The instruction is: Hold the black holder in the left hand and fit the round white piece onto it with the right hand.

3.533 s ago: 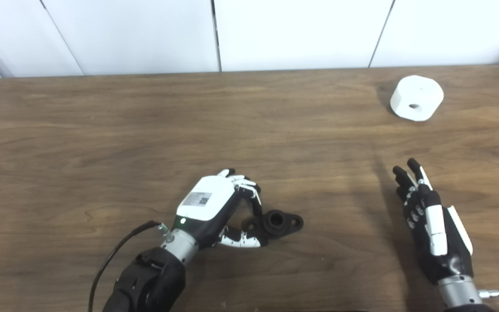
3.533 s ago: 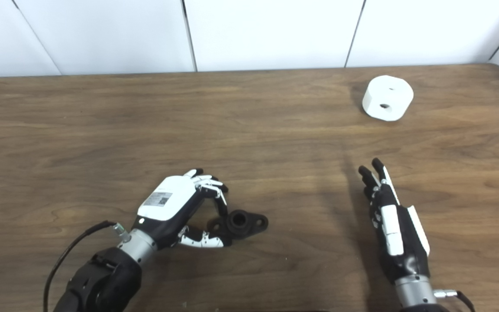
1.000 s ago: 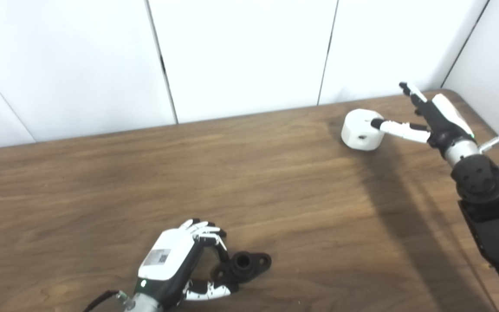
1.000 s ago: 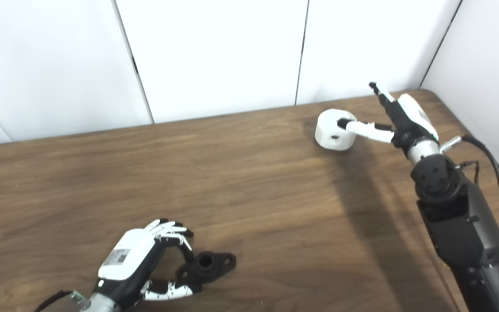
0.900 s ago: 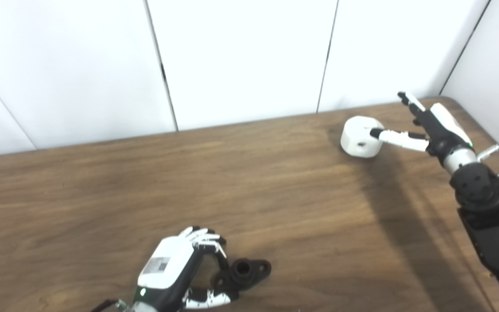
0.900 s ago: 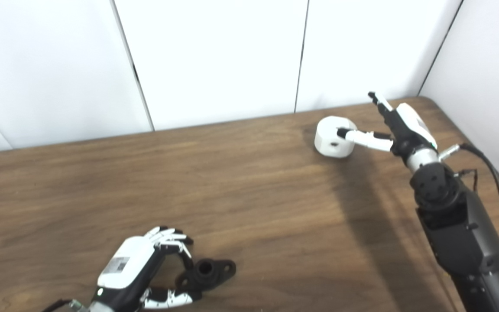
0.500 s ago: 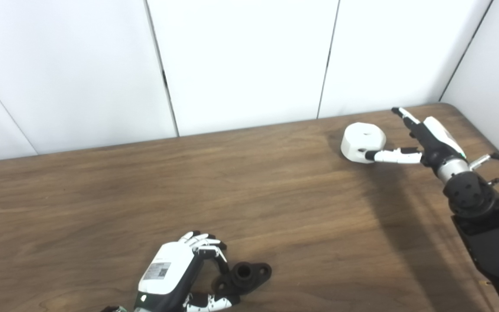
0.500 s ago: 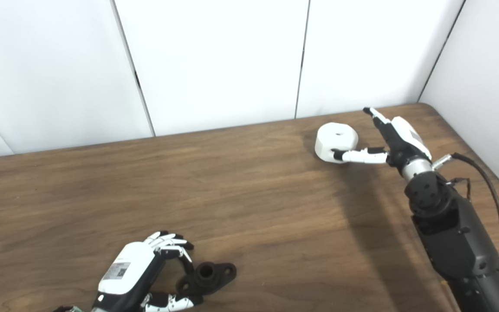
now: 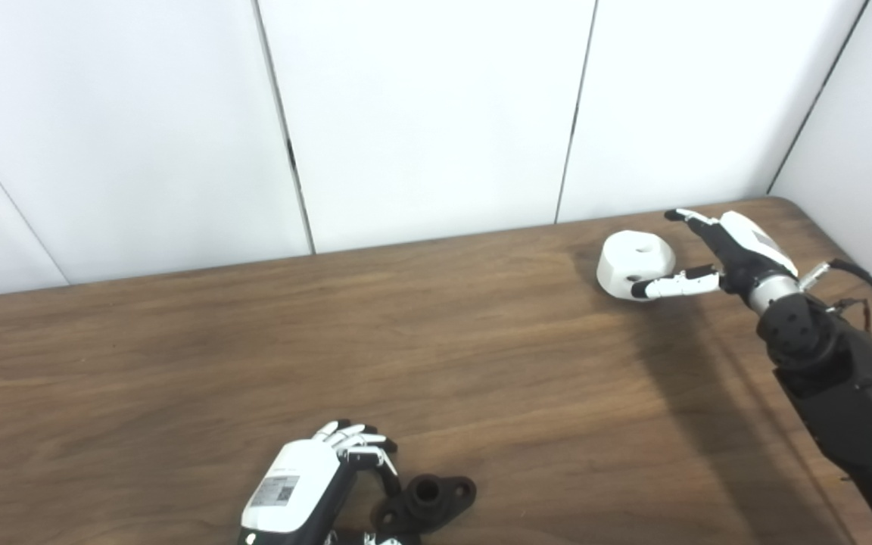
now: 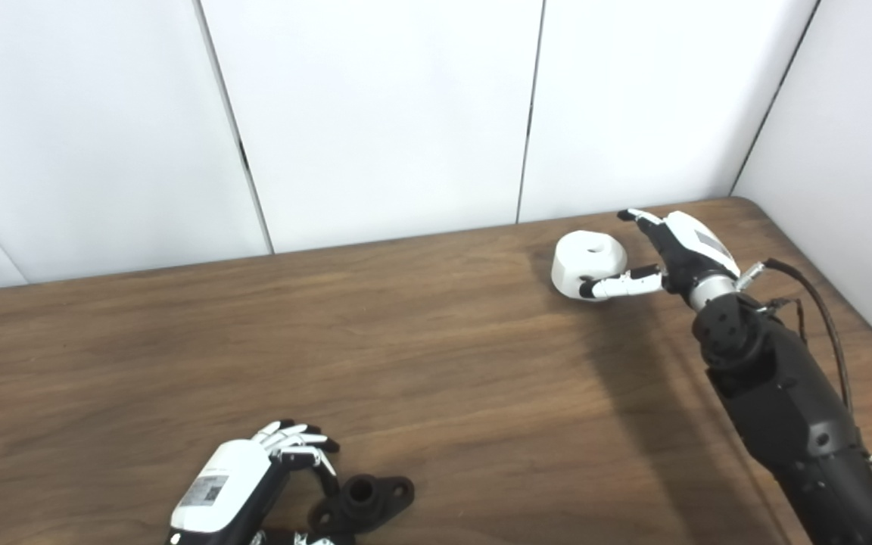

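The black holder (image 9: 427, 499) lies on the wooden table (image 9: 481, 363) near its front edge, its ring hole facing up. My left hand (image 9: 307, 488) rests on the table with fingers and thumb curled around the holder's left end. The round white piece (image 9: 635, 263) lies flat at the far right of the table, hole up. My right hand (image 9: 716, 253) is open beside it on the right. Its thumb lies against the piece's near side and its fingers (image 10: 636, 217) reach past the far right of the piece.
White wall panels (image 9: 421, 113) stand just behind the table's far edge. The table's right corner (image 9: 822, 204) is close behind my right hand. A cable (image 10: 814, 303) runs along the right forearm.
The camera tilted up. My right hand reached from the front to the white piece; the thumb slid to its near side. Left hand and holder unchanged.
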`<state>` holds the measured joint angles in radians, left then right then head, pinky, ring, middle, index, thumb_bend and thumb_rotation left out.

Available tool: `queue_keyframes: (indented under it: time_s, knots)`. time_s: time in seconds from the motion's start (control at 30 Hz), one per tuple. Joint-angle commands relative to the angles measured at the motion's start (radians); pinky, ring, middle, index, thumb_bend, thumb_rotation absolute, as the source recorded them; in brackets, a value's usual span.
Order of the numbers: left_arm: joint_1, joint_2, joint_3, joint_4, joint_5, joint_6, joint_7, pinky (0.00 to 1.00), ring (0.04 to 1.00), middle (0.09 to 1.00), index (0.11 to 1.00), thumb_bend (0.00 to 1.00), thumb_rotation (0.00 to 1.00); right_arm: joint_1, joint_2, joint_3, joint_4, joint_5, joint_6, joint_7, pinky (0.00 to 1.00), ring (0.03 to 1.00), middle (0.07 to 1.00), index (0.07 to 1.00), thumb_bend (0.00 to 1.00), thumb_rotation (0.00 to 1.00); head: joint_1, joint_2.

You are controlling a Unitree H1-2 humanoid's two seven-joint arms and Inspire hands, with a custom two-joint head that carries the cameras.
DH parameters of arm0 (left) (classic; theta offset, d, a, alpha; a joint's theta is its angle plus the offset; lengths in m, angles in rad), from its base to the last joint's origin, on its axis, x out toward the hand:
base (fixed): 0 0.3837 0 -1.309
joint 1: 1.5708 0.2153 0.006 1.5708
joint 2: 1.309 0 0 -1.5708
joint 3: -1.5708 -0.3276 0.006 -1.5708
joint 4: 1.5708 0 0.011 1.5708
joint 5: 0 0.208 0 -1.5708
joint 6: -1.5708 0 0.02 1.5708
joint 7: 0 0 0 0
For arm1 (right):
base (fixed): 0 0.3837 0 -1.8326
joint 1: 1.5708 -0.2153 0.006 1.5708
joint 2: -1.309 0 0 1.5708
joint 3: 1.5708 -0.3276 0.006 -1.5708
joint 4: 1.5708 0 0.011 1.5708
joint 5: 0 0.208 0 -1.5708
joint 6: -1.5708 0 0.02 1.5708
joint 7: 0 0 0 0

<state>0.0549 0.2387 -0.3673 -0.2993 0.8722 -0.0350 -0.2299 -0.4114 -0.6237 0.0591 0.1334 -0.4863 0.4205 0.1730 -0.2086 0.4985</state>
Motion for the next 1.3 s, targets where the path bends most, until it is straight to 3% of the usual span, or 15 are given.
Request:
queue_keyframes:
  time_s: [0.0,0.63,0.7,1.27]
  knots:
    - [0.009,0.015,-0.008,0.011,0.028,0.021,-0.025,0.93,0.857,0.773,0.486,0.52,0.05,-0.059,-0.034,-0.002,-0.001,-0.017,-0.023,-0.012,1.00,0.985,0.945,0.882,0.84,0.39,0.001,0.001]
    - [0.011,0.019,-0.012,0.007,0.033,0.017,-0.024,0.93,0.858,0.776,0.487,0.52,0.05,-0.144,-0.036,0.026,0.101,-0.027,-0.016,-0.008,0.99,0.988,0.946,0.792,0.82,0.35,0.000,0.002]
    - [0.012,0.020,-0.012,0.003,0.037,0.020,-0.028,0.93,0.858,0.777,0.487,0.52,0.05,-0.149,-0.036,0.029,0.105,-0.028,-0.015,-0.008,0.98,0.985,0.940,0.782,0.82,0.35,0.007,0.016]
    - [0.018,0.015,-0.017,-0.015,0.047,0.031,-0.033,0.93,0.871,0.788,0.487,0.52,0.05,-0.176,-0.048,0.066,0.162,-0.037,-0.035,0.003,0.95,0.957,0.913,0.747,0.84,0.38,0.028,0.027]
